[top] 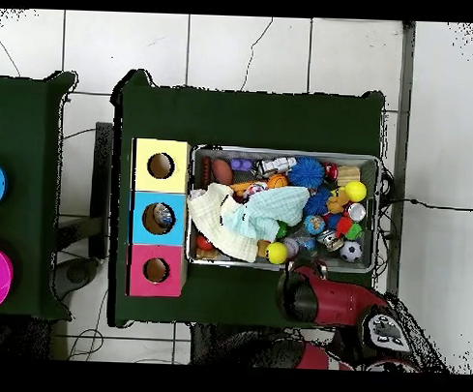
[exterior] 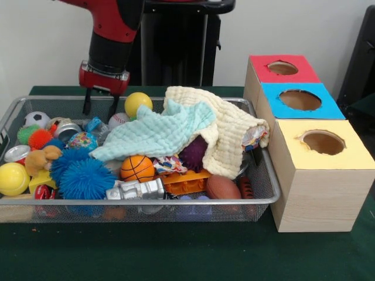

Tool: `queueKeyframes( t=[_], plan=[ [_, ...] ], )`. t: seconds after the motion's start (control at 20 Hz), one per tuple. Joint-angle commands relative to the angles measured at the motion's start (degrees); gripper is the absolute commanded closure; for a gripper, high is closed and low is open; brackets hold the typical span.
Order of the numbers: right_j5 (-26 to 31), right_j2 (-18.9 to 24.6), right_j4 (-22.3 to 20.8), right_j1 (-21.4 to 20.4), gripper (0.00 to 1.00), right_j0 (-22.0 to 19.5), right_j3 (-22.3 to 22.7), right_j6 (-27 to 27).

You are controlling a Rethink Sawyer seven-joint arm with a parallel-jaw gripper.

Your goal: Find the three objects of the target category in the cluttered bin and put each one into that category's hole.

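The wire-mesh bin (exterior: 12,111) is full of toys and shows in the overhead view too (top: 285,152). My gripper (exterior: 99,106) hangs open and empty over the bin's far rim, its fingertips (exterior: 87,105) just behind a baseball (exterior: 119,120) and left of a yellow ball (exterior: 137,104). In the overhead view only the red arm (top: 309,295) shows, at the bin's lower edge. The hole (exterior: 300,99) is in the blue top of the middle wooden box right of the bin. In the overhead view, this hole (top: 159,218) shows something small and multicoloured inside.
A mint cloth (exterior: 155,132) and a cream cloth (exterior: 228,132) cover the bin's middle and right. Around them lie a basketball (exterior: 137,168), football (exterior: 222,187), soccer ball (exterior: 37,119), blue spiky balls (exterior: 87,178) and a silver toy (exterior: 137,189). Red-topped (exterior: 258,67) and yellow-topped (exterior: 287,146) boxes flank the blue one.
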Motion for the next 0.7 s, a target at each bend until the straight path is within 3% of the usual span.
queueKeyframes(
  t=[0.05,0.25,0.7],
  plan=[
    [-2.19,0.22,-1.15,11.11,0.00,-0.99,-7.88,5.22],
    [-4.53,-0.93,-0.05,14.39,0.00,-0.51,-9.56,5.83],
    [0.44,3.80,-1.02,13.63,0.00,-3.12,-8.91,4.31]
  ],
)
